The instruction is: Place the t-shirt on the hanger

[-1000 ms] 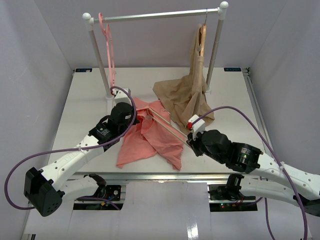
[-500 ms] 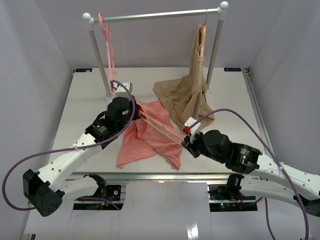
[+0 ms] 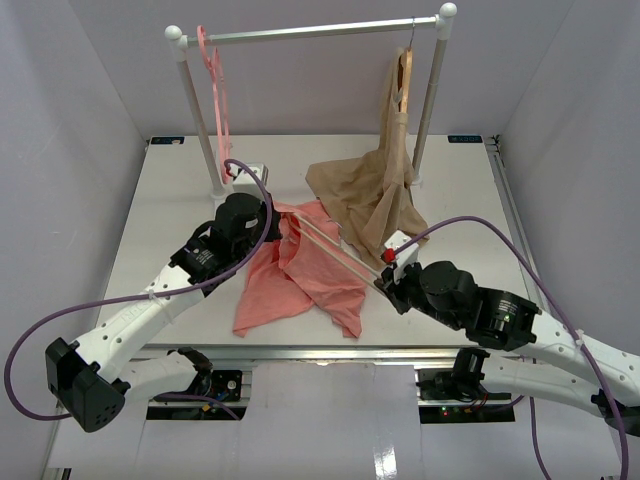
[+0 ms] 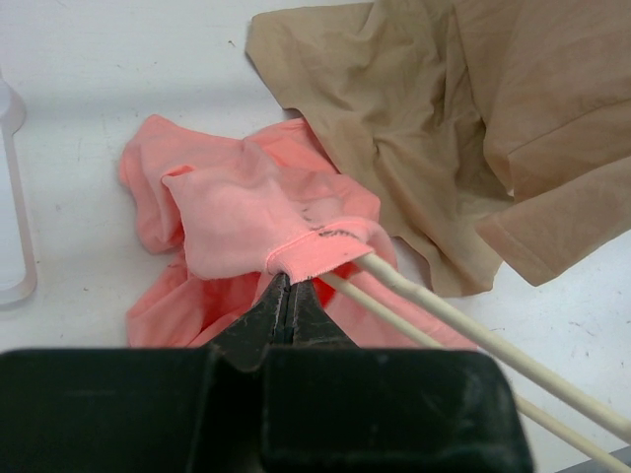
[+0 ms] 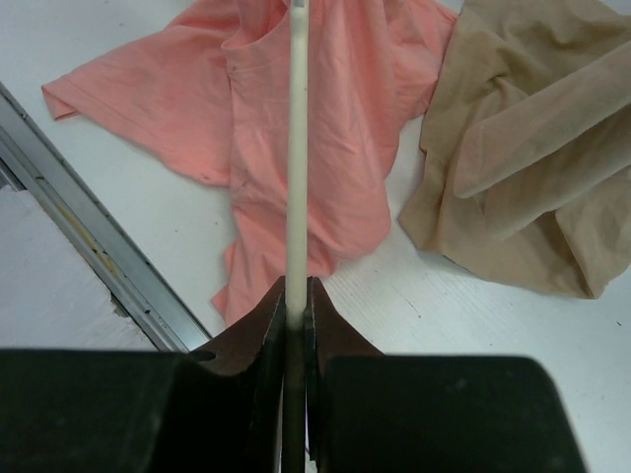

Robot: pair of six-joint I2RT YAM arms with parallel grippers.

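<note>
Pinching the t-shirt (image 4: 237, 217), the left hand (image 4: 289, 286) sits just beside the hanger (image 4: 463, 322).

The t-shirt (image 3: 300, 270) lies on the table (image 3: 170, 200), in front of the rack (image 3: 310, 33). The hanger (image 5: 296, 148) runs across it, far-left end inside the fabric. The left gripper (image 4: 291, 286) pinches the t-shirt's far-left edge. The right gripper (image 5: 294, 291) grips the hanger off its right side. Behind and right, just beside the t-shirt, a second garment (image 3: 370, 195) hangs from the rack onto the table.
</note>
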